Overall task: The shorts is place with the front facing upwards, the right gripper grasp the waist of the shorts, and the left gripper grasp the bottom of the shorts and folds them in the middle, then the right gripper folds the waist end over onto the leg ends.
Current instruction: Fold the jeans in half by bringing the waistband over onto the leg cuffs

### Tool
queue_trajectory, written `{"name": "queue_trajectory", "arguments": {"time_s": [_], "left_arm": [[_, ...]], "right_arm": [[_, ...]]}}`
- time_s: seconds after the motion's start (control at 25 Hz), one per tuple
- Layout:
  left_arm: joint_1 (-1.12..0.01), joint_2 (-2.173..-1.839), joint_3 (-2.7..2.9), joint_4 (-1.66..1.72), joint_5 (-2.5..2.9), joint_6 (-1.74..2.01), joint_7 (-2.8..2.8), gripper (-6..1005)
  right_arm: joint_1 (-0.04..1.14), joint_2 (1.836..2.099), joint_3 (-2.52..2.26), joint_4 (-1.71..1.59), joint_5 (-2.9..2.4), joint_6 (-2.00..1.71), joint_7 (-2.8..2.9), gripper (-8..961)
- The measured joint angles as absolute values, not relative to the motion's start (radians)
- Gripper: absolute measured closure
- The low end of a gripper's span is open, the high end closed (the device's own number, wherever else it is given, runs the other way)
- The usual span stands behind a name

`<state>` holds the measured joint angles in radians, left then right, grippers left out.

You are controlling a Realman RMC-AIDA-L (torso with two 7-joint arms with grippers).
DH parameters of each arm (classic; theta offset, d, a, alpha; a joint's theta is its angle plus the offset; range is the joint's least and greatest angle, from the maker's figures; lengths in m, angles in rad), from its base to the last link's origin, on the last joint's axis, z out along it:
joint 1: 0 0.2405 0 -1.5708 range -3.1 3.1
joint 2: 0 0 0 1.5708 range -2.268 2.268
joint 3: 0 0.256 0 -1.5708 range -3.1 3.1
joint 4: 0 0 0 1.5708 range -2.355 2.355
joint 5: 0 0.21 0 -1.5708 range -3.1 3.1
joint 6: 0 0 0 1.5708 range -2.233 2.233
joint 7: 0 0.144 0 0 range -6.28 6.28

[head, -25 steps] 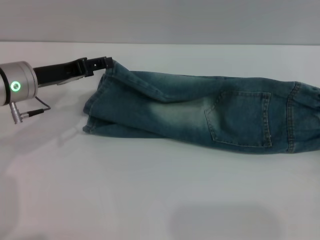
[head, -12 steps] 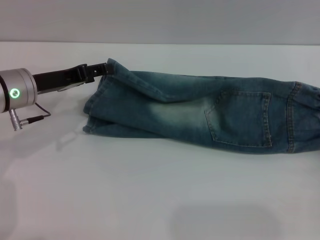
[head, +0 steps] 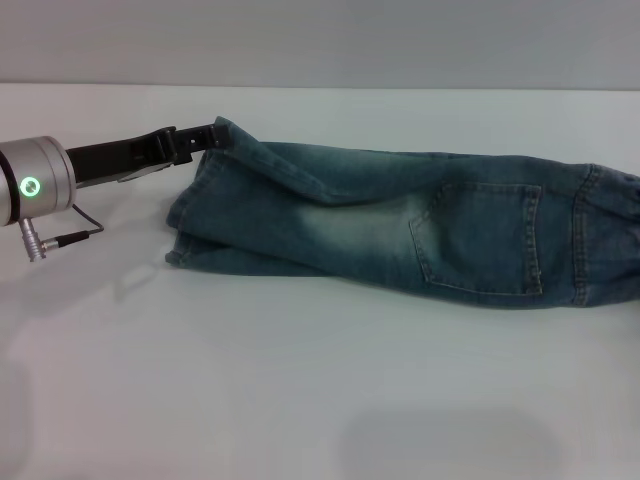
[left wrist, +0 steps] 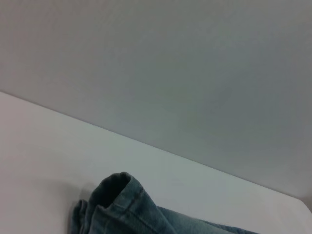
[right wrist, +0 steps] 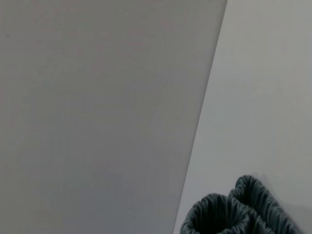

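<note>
The blue denim shorts (head: 380,225) lie folded lengthwise across the white table, leg ends on the left and waist (head: 608,235) at the right edge of the head view. A back pocket (head: 480,235) faces up. My left gripper (head: 205,136) is at the far corner of the leg ends, shut on the hem, which stands slightly raised (left wrist: 114,187). My right gripper shows in no view. The right wrist view has only the gathered waistband (right wrist: 229,212) against the table and wall.
The white table (head: 300,400) runs wide in front of the shorts. A grey wall (head: 320,40) stands behind the table's far edge. The left arm's silver wrist with a green light (head: 30,185) hangs over the table's left side.
Over the last second the left arm stayed almost in place, with the hem corner still in its fingers. Since half a second ago only the right arm has moved.
</note>
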<state>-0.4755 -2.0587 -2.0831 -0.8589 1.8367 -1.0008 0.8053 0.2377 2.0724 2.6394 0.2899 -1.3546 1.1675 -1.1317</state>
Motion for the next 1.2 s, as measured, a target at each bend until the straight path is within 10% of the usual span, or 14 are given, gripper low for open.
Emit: {"name": "queue_trajectory", "arguments": {"time_s": [1.2], "left_arm": [[-0.486,-2.06,-2.077,-0.849,1.836,-0.999,0.807,219]], "right_arm": [[0.284,2.071,2.611,0.253,-1.353,1.118,-1.14,362]]}}
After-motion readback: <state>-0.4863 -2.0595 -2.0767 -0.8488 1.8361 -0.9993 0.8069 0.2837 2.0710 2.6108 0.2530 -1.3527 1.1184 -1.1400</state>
